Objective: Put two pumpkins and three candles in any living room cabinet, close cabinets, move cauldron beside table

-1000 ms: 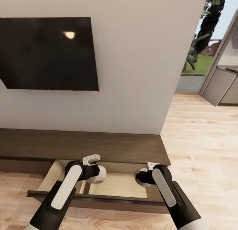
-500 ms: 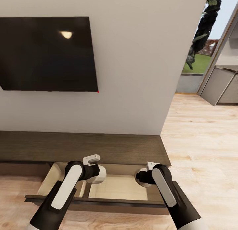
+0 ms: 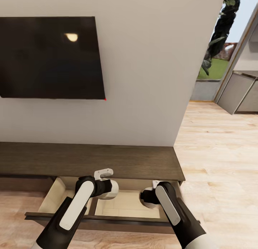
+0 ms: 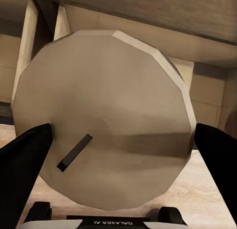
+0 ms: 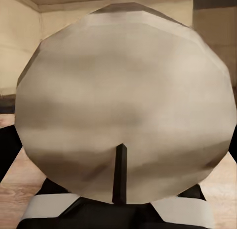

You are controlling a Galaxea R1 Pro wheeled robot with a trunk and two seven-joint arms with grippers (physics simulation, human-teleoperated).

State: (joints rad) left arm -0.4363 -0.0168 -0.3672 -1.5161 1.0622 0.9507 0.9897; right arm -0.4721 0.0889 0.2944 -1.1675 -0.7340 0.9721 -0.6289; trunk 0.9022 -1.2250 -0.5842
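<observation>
Each hand is clamped on a candle: left hand point(image 4: 118, 219) holds candle point(image 4: 101, 122), right hand point(image 5: 118, 209) holds the other candle point(image 5: 126, 100), both above the open cabinet point(image 3: 89, 161) drawer. I'd lower them well inside before letting go.

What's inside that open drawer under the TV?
The drawer shows pale wood walls, a divider and a bare floor. Both arms reach over it, and each gripper holds a grey-tan candle, left and right, hiding whatever lies beneath them.
</observation>
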